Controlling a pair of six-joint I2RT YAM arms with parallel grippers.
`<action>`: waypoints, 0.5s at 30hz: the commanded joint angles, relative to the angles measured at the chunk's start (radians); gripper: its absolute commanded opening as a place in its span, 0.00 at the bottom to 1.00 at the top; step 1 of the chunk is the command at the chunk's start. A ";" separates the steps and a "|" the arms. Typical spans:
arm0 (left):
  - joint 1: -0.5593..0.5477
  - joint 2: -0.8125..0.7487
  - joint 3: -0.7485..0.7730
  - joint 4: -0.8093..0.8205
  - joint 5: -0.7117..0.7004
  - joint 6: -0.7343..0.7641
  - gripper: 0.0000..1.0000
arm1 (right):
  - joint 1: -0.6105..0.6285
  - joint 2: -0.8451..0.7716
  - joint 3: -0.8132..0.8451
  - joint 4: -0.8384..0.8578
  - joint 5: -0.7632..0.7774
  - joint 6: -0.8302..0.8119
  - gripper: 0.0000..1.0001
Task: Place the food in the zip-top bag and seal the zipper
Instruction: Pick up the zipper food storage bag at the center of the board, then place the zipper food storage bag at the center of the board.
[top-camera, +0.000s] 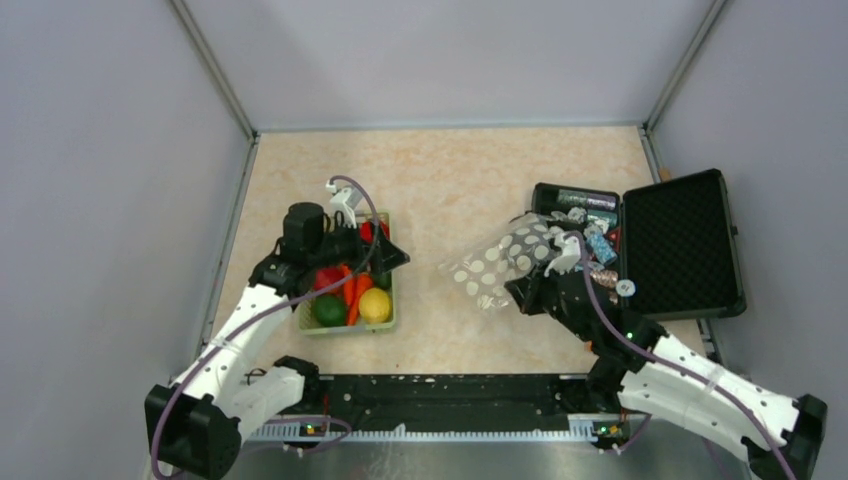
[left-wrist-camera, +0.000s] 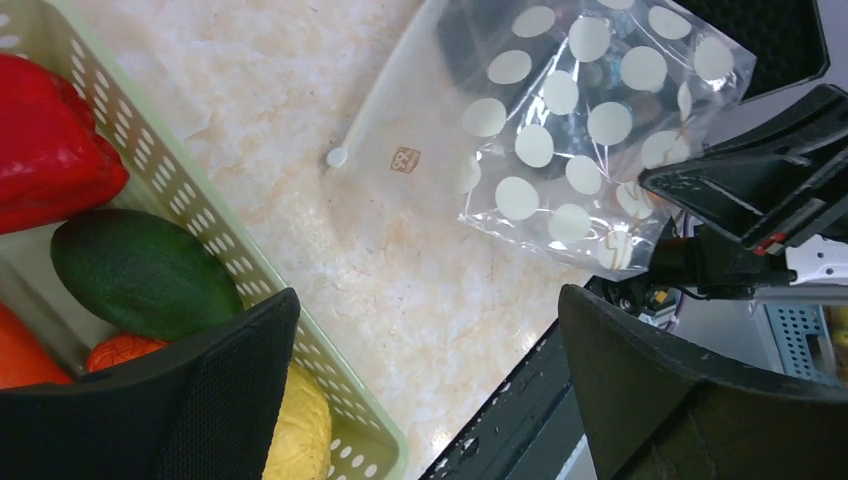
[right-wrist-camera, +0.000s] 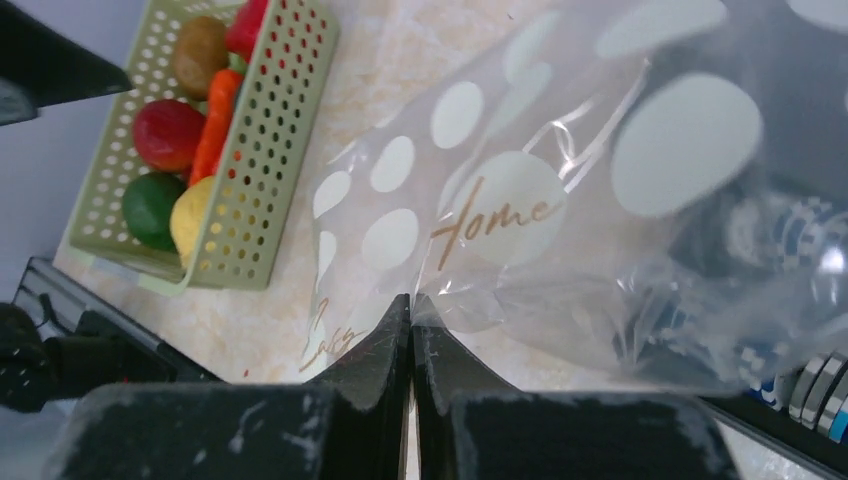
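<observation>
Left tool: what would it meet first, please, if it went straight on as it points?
Probably the bare table just past the basket rim, short of the bag; depth is unclear.

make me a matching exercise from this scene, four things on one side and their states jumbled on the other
Column one:
1. left hand
2. right hand
3. green basket
4. black case

Column two:
a. lid open, shiny packets inside
b. shut on an edge of the zip-top bag
c. open, over the basket
d. holds the toy food

Pairs: 1-c, 2-b, 3-d, 4-a
</observation>
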 joint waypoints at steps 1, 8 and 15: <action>-0.024 0.025 0.055 0.078 0.008 -0.017 0.99 | -0.029 -0.125 0.051 -0.034 -0.166 -0.170 0.00; -0.030 0.049 0.043 0.160 0.049 -0.043 0.99 | -0.029 -0.261 0.009 0.071 -0.448 -0.199 0.00; 0.007 0.071 0.069 0.169 0.145 -0.033 0.99 | -0.029 -0.274 0.070 0.048 -0.647 -0.276 0.00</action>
